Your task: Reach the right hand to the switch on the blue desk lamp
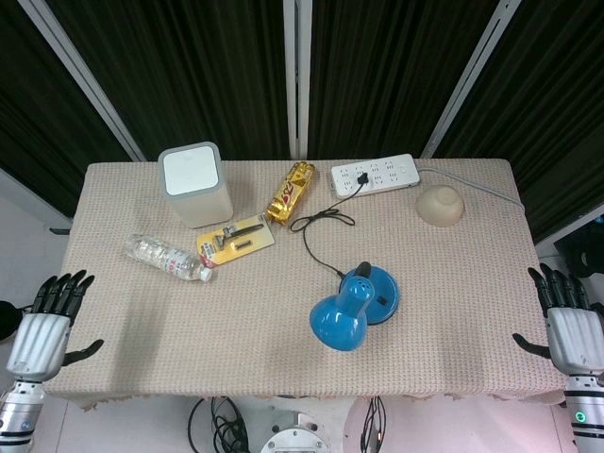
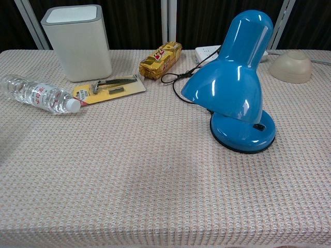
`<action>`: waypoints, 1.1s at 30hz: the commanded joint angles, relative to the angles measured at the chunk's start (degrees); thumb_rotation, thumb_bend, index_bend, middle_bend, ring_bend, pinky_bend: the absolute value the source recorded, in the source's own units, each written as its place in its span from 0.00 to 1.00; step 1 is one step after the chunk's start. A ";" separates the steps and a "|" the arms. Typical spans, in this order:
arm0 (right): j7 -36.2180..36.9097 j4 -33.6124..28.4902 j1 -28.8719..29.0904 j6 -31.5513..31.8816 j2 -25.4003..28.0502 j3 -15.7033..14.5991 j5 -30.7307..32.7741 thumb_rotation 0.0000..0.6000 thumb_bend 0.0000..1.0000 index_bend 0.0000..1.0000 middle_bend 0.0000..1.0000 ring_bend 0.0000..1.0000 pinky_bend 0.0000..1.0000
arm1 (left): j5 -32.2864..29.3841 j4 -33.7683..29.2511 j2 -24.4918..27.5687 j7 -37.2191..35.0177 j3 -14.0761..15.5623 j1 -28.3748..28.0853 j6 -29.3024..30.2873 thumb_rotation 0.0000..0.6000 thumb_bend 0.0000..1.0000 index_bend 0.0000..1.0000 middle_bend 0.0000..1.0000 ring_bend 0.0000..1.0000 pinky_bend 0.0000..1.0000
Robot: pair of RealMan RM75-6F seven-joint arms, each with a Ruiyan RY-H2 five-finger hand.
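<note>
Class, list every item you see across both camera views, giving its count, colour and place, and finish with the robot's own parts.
desk lamp: 1, blue, right of centre, near front
power strip: 1, white, back, lamp cord plugged in
bowl: 1, beige, back right, upside down
snack packet: 1, gold, back centre
razor pack: 1, yellow card, left of centre
water bottle: 1, clear, left, lying down
bin: 1, white-grey, back left
left hand: 1, black and silver, left edge, open
right hand: 1, black and silver, right edge, open

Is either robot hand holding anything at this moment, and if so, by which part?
Nothing is held. The left robot hand and right robot hand both sit off the table edges, fingers apart, well away from the glossy blue desk lamp.
</note>
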 commanded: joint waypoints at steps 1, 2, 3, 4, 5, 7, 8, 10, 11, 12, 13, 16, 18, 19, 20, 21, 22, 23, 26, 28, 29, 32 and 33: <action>-0.24 -0.04 -0.16 -0.03 -0.20 0.05 -0.50 1.00 0.00 0.00 0.00 0.00 0.00 | 0.18 -0.10 -0.07 0.35 0.13 -0.09 -0.20 1.00 0.09 0.00 0.00 0.00 0.00; -0.20 -0.18 -0.24 0.01 -0.18 0.05 -0.73 1.00 0.00 0.00 0.00 0.00 0.00 | 0.27 -0.27 -0.01 0.55 0.15 -0.13 -0.25 1.00 0.09 0.00 0.00 0.00 0.00; -0.16 -0.29 -0.31 0.08 -0.13 0.03 -0.94 1.00 0.00 0.00 0.00 0.00 0.00 | 0.35 -0.42 0.04 0.66 0.13 -0.16 -0.22 1.00 0.09 0.00 0.00 0.00 0.00; -0.12 -0.39 -0.39 0.16 -0.06 0.00 -1.17 1.00 0.00 0.00 0.00 0.00 0.00 | 0.43 -0.59 0.06 0.76 0.12 -0.17 -0.16 1.00 0.09 0.00 0.00 0.00 0.00; -0.10 -0.53 -0.48 0.23 0.04 -0.06 -1.40 1.00 0.00 0.00 0.00 0.00 0.00 | 0.51 -0.74 0.06 0.83 0.11 -0.17 -0.09 1.00 0.09 0.00 0.00 0.00 0.00; -0.12 -0.93 -0.71 0.29 0.26 -0.23 -1.83 1.00 0.00 0.00 0.00 0.00 0.00 | 0.63 -1.02 0.08 1.08 0.17 -0.19 -0.13 1.00 0.09 0.00 0.00 0.00 0.00; -0.22 -1.11 -0.77 0.19 0.30 -0.30 -1.87 1.00 0.00 0.00 0.00 0.00 0.00 | 0.61 -1.06 0.12 1.26 0.17 -0.23 -0.22 1.00 0.09 0.00 0.00 0.00 0.00; -0.66 -1.51 -0.66 -0.51 0.15 -0.39 -1.75 1.00 0.00 0.00 0.00 0.00 0.00 | 0.30 -1.01 0.22 1.51 0.01 -0.37 -0.51 1.00 0.09 0.00 0.00 0.00 0.00; -0.88 -1.56 -0.48 -0.92 -0.07 -0.34 -1.69 1.00 0.00 0.00 0.00 0.00 0.00 | 0.06 -0.98 0.24 1.43 -0.14 -0.44 -0.61 1.00 0.09 0.00 0.00 0.00 0.00; -1.13 -1.56 -0.19 -1.45 -0.41 -0.31 -1.76 1.00 0.00 0.00 0.00 0.00 0.00 | -0.16 -0.93 0.22 1.22 -0.30 -0.51 -0.69 1.00 0.09 0.00 0.00 0.00 0.00; -1.45 -1.53 0.13 -1.96 -0.80 -0.22 -1.84 1.00 0.01 0.00 0.00 0.00 0.00 | -0.38 -0.76 0.13 0.85 -0.48 -0.63 -0.80 1.00 0.09 0.00 0.00 0.00 0.00; -2.43 -1.51 1.33 -3.32 -1.87 -0.26 -3.28 1.00 0.09 0.00 0.00 0.00 0.00 | -0.69 0.00 -0.15 0.20 -0.55 -0.83 -1.24 1.00 0.09 0.00 0.00 0.00 0.00; -3.04 -1.70 2.21 -4.05 -2.41 -0.31 -4.70 1.00 0.20 0.00 0.00 0.00 0.00 | -0.94 0.65 -0.45 -0.35 -0.58 -0.86 -1.41 1.00 0.09 0.00 0.00 0.00 0.00; -3.37 -1.74 2.59 -4.33 -2.66 -0.27 -5.23 1.00 0.28 0.00 0.00 0.00 0.00 | -1.05 0.99 -0.63 -0.68 -0.61 -0.84 -1.38 1.00 0.09 0.00 0.00 0.00 0.00; -3.84 -1.70 3.01 -4.62 -2.94 -0.23 -5.78 1.00 0.41 0.00 0.00 0.00 0.00 | -1.16 1.36 -0.86 -1.06 -0.65 -0.80 -1.33 1.00 0.09 0.00 0.00 0.00 0.00; -4.65 -1.68 3.66 -5.32 -3.30 -0.26 -6.46 1.00 0.58 0.00 0.00 0.00 0.00 | -1.29 1.84 -1.15 -1.53 -0.65 -0.75 -1.31 1.00 0.09 0.00 0.00 0.00 0.00; -5.22 -1.81 4.17 -6.10 -3.50 -0.29 -6.68 1.00 0.68 0.00 0.00 0.00 0.00 | -1.34 2.15 -1.34 -1.82 -0.61 -0.72 -1.32 1.00 0.09 0.00 0.00 0.00 0.00; -5.67 -2.08 4.75 -7.03 -3.64 -0.30 -6.80 1.00 0.76 0.00 0.00 0.00 0.00 | -1.32 2.49 -1.52 -2.06 -0.52 -0.68 -1.34 1.00 0.09 0.00 0.00 0.00 0.00; -6.87 -2.25 6.28 -9.08 -4.28 -0.32 -7.59 1.00 0.98 0.00 0.09 0.04 0.13 | -1.01 2.93 -1.52 -2.31 -0.30 -0.49 -1.00 1.00 0.09 0.00 0.00 0.00 0.00; -7.71 -1.86 7.07 -9.80 -5.10 -0.27 -8.28 1.00 1.00 0.00 0.30 0.23 0.34 | -0.92 2.99 -1.35 -2.62 -0.26 -0.29 -0.60 1.00 0.09 0.00 0.00 0.00 0.00; -7.88 -1.73 7.48 -10.34 -5.53 -0.42 -8.68 1.00 1.00 0.00 0.39 0.32 0.42 | -0.89 3.01 -1.26 -2.77 -0.23 -0.19 -0.46 1.00 0.09 0.00 0.00 0.00 0.00; -8.25 -1.77 8.74 -12.94 -6.45 -1.16 -9.09 1.00 1.00 0.00 0.78 0.65 0.65 | -0.79 3.03 -1.03 -3.02 -0.03 0.00 -0.29 1.00 0.09 0.00 0.00 0.00 0.00; -8.98 -1.75 9.11 -13.79 -6.78 -1.41 -9.09 1.00 1.00 0.00 0.86 0.71 0.68 | -0.77 3.06 -1.02 -3.09 0.02 0.04 -0.30 1.00 0.09 0.00 0.00 0.00 0.00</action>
